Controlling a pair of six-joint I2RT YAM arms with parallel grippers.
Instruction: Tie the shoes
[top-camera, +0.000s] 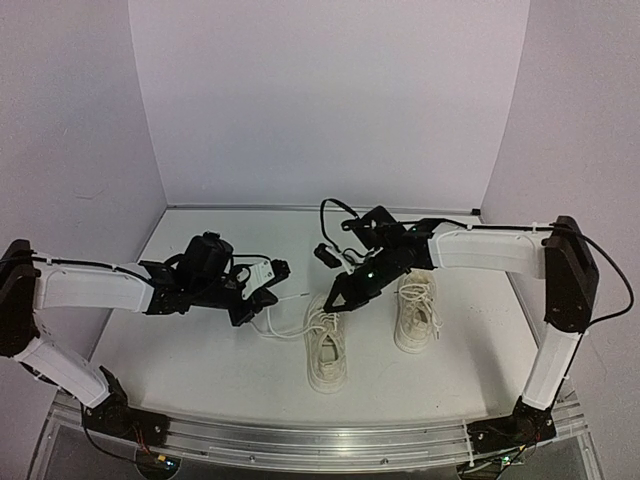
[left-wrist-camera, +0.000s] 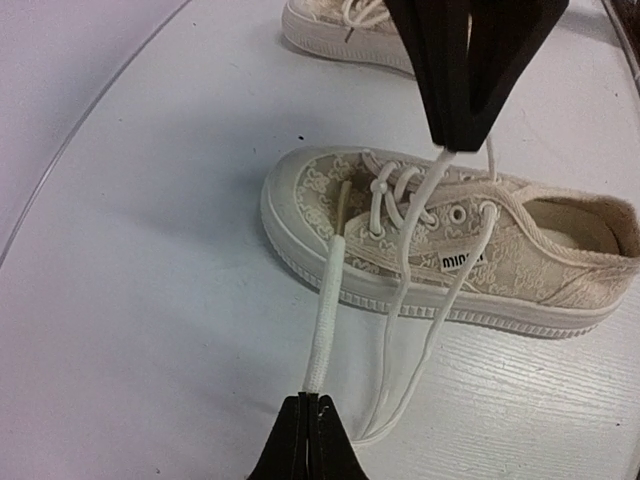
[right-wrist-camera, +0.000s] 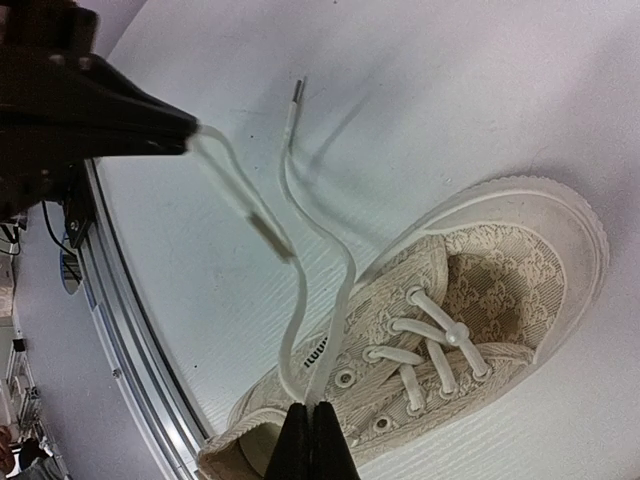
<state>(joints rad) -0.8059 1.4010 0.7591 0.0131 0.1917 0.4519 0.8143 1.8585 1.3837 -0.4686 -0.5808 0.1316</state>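
Observation:
Two cream low-top shoes stand side by side on the table; the left shoe (top-camera: 326, 345) has loose white laces and the right shoe (top-camera: 417, 312) lies beside it. My left gripper (top-camera: 266, 297) is shut on one lace (left-wrist-camera: 328, 300) just left of the left shoe (left-wrist-camera: 450, 250). My right gripper (top-camera: 337, 299) is shut on a doubled strand of the other lace (right-wrist-camera: 345, 310) above that shoe's (right-wrist-camera: 470, 330) opening. The right gripper's fingers (left-wrist-camera: 470, 70) hold the lace over the eyelets. A free lace tip (right-wrist-camera: 298, 90) hangs loose.
The second shoe (left-wrist-camera: 350, 30) lies just beyond the right gripper. White walls close the back and sides of the table (top-camera: 200, 360). A metal rail (top-camera: 320, 440) runs along the near edge. A black cable (top-camera: 335, 212) loops above the right wrist.

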